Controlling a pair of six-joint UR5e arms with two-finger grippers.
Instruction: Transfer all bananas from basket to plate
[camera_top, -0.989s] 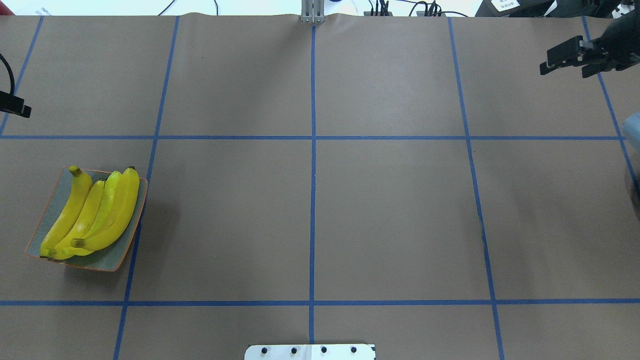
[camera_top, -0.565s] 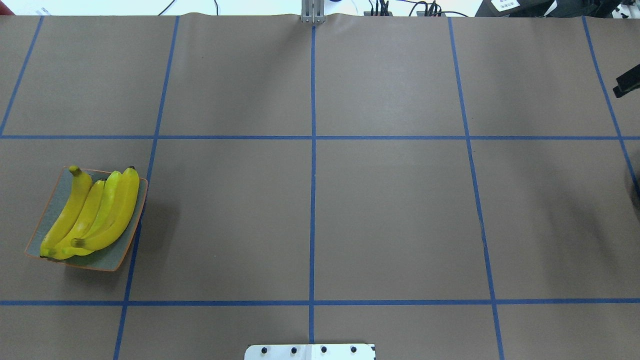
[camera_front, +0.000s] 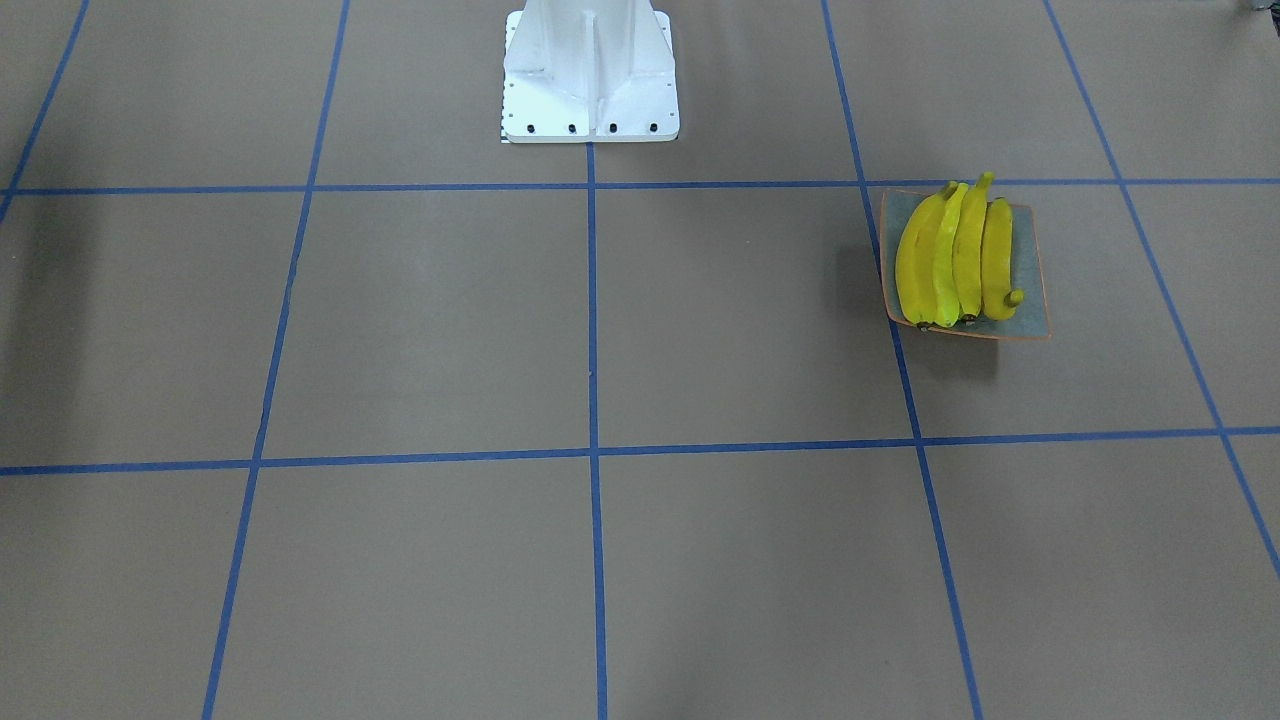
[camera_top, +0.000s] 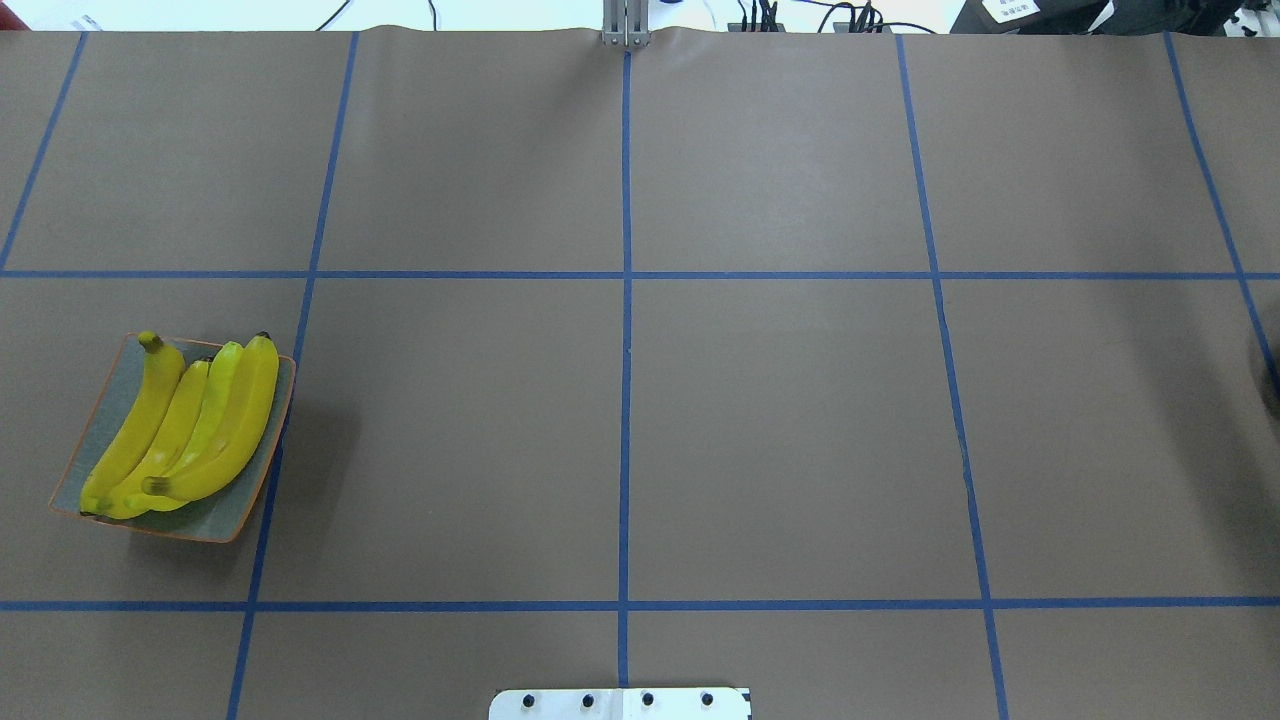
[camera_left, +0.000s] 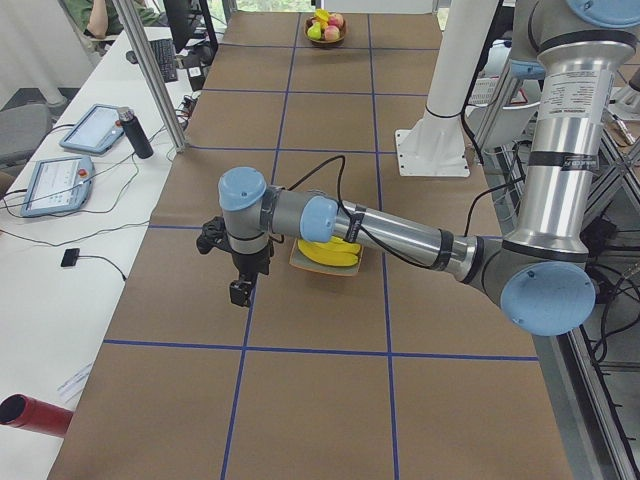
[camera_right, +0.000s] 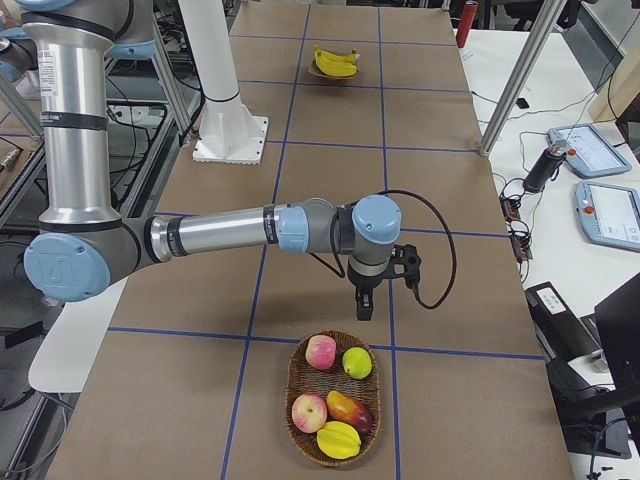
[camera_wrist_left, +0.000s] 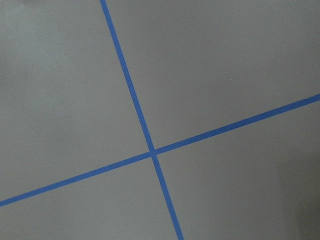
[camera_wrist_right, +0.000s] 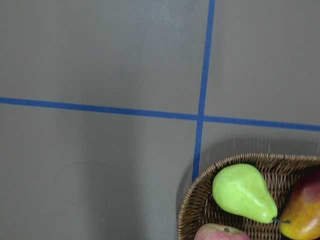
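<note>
The four bananas (camera_top: 190, 430) lie side by side on the plate (camera_top: 222, 515) at the robot's left. Their long axes run slantwise, away from the robot and slightly inward. The left gripper (camera_left: 240, 292) hangs just beside the plate and is the nearer tool. Its finger state cannot be determined. The right gripper (camera_right: 364, 305) hangs near the basket (camera_wrist_right: 235, 158), finger state likewise undeterminable. The basket shows other fruit and a banana, so a transfer appears outstanding.

Robotics lab, tape-gridded table (camera_top: 800, 400), teach pendants (camera_right: 608, 214), aluminium posts (camera_left: 148, 70), cabling (camera_left: 95, 238)
</note>
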